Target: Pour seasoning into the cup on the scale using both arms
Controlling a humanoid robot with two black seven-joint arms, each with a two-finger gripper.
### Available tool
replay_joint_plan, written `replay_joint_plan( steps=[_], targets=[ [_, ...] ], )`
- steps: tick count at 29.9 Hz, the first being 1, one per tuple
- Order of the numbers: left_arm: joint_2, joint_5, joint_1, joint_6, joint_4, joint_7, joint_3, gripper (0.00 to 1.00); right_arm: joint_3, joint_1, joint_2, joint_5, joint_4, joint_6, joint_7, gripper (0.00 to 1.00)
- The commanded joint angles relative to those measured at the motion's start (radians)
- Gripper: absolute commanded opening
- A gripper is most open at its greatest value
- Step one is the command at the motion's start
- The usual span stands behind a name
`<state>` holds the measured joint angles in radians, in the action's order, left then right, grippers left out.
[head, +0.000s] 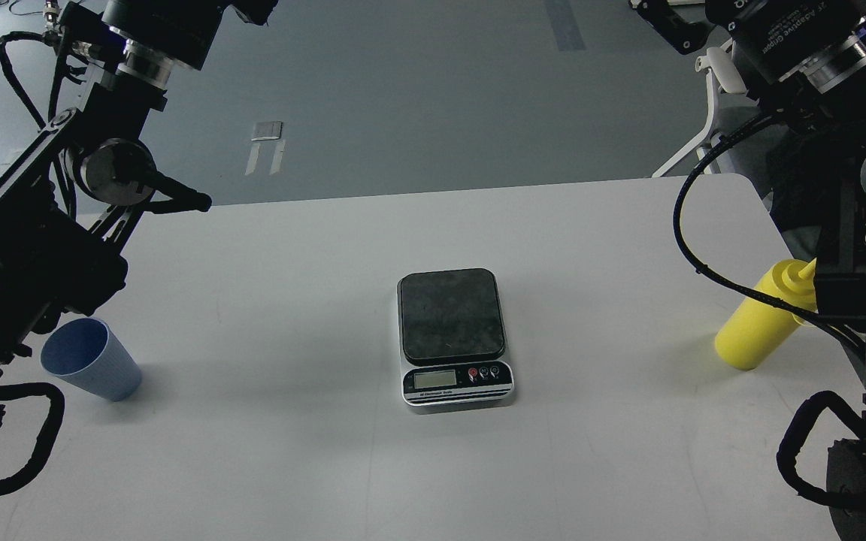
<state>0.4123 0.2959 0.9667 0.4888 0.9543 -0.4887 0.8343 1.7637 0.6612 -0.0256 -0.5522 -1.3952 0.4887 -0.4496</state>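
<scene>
On my white worktop (313, 466) the small silver digital scale (454, 338) sits bare at centre. The yellow plastic squeeze bottle (760, 327) stands far right, the ribbed light-blue cup (91, 359) far left. Nothing is placed or poured yet. The right arm's fingers are open; I cannot tell the left arm's fingers' state.

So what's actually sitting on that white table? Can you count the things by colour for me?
Blue: 1, the cup
Yellow: 1, the squeeze bottle
Black and silver: 1, the scale
Total: 3
</scene>
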Motion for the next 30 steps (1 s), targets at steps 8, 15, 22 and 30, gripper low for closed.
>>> replay_joint_plan(
  steps=[8,15,22,30],
  targets=[
    [-0.007,0.012,-0.011,0.0,-0.005,0.0,0.011,0.98,-0.01,-0.005,0.007,-0.006,-0.001,0.0,0.002,0.99],
    [-0.004,0.006,-0.013,0.0,-0.008,0.0,0.019,0.98,-0.01,-0.015,0.004,-0.012,-0.005,0.0,0.002,0.99],
    [-0.006,0.005,-0.013,0.0,-0.008,0.0,0.028,0.98,-0.01,-0.015,0.004,-0.021,-0.007,0.0,0.002,0.99],
    [-0.004,0.012,-0.013,0.0,-0.008,0.0,0.028,0.98,-0.01,-0.017,0.004,-0.021,-0.005,0.0,0.002,0.99]
  ],
)
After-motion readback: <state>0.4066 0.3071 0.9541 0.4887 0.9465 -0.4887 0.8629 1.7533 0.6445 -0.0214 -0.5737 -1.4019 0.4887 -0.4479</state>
